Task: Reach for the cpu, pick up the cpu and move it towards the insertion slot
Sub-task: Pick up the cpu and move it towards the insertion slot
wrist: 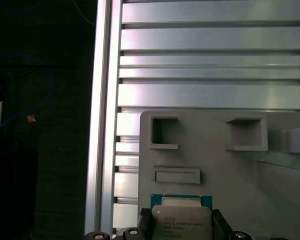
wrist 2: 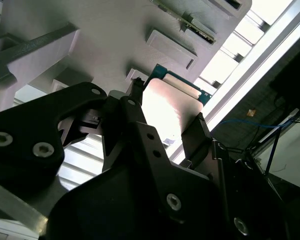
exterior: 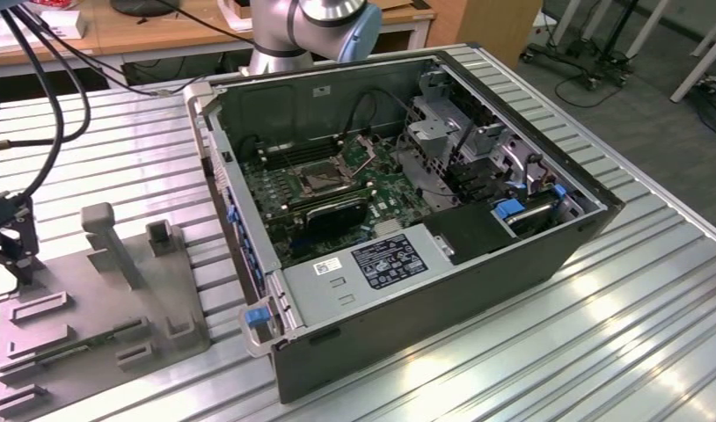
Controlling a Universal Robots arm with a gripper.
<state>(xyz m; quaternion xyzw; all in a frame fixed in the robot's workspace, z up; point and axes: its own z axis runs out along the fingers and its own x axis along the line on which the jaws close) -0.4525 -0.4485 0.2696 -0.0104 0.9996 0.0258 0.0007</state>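
The cpu (wrist: 181,220) is a silvery square chip with a green rim. It sits between the two black fingers of my gripper (wrist: 180,224), over the far left corner of the grey fixture block (wrist: 240,175) in the exterior view. In the second wrist view the fingers (wrist 2: 199,131) press on two opposite edges of the cpu (wrist 2: 165,102), so the gripper (wrist 2: 167,114) is shut on it. In the exterior view the gripper (exterior: 16,251) hangs at the far left, above the fixture block (exterior: 100,308). The insertion slot (exterior: 315,180) is the square socket on the motherboard inside the open computer case (exterior: 546,255), well to the exterior view's right of the gripper.
The fixture block carries upright posts (exterior: 109,242) and several recesses. Black cables (exterior: 41,105) run down to the gripper. The case walls (exterior: 223,185) stand high around the motherboard. The ribbed metal table (exterior: 639,308) lies all around. The arm's base (exterior: 299,35) stands behind the case.
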